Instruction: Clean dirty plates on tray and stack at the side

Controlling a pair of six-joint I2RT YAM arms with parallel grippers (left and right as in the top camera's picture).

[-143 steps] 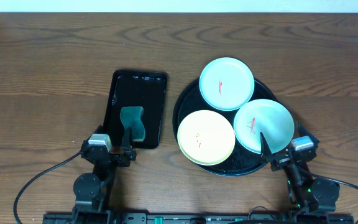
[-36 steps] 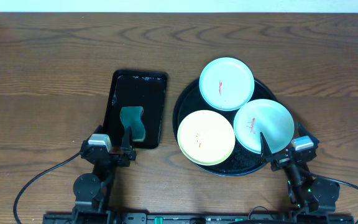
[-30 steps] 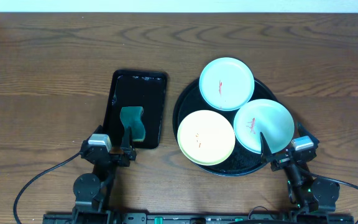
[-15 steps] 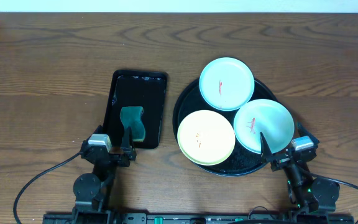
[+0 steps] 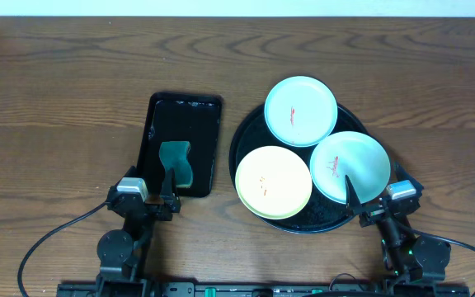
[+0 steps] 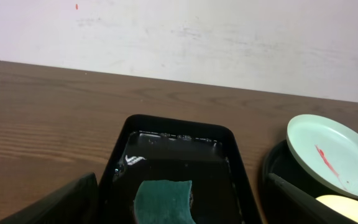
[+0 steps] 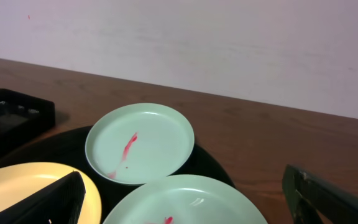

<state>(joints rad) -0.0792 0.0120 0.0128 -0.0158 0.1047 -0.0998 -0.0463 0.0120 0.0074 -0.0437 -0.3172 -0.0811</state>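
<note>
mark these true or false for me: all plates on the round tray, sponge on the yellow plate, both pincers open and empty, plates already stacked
1. The yellow plate, the far mint plate and the near mint plate all sit on the round tray. True.
2. The sponge lies on the yellow plate. False: it lies in the rectangular tray, beside the round tray.
3. The left pincer and the right pincer are open and hold nothing. True.
4. The plates are stacked in one pile. False: they lie spread side by side on the round tray.
</note>
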